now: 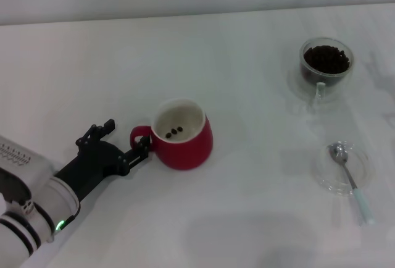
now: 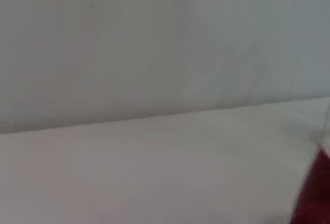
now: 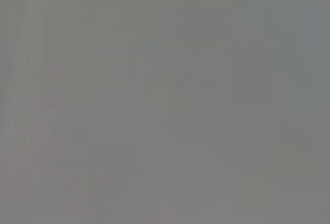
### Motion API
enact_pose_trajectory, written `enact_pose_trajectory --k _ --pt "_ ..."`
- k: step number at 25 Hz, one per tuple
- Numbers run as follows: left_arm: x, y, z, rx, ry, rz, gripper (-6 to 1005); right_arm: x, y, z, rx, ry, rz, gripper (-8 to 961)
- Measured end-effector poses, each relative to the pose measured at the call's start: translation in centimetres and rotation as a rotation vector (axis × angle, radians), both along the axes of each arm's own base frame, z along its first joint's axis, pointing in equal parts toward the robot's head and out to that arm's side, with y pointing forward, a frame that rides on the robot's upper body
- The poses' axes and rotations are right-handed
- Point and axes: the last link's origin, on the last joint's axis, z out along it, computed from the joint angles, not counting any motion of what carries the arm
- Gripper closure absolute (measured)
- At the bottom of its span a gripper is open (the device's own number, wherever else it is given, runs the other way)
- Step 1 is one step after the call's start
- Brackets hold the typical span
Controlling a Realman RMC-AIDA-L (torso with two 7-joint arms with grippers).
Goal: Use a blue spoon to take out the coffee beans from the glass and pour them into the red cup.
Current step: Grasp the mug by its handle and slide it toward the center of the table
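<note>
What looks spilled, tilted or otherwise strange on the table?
Nothing stands out. The glass and red cup stand upright, the blue spoon lies on its saucer, no beans are on the table, and the left pincer is at the cup's handle.

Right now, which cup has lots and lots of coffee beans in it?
The glass, the small clear one far off to the right, holds a dark heap of coffee beans. The red cup by the left tool has only a few loose beans on its white bottom.
</note>
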Motion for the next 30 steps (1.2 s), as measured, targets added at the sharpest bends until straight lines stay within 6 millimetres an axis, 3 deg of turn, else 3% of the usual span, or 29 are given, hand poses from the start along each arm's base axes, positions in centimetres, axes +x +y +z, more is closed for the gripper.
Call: enact_pose_trajectory --k 8,19,30 --pt "-0.5 -1.7 0.4 0.007 -0.025 -0.031 115 -0.1 -0.1 -0.2 -0.001 0.008 0.005 98" --pt "-1.1 -2.7 0.5 0.011 -0.035 -0.021 115 -0.4 -0.3 -0.3 0.002 0.014 0.018 98" --pt "-2.0 -5.4 1.7 0.067 -0.105 -0.030 114 -0.5 -0.4 -0.5 -0.005 0.012 0.024 98"
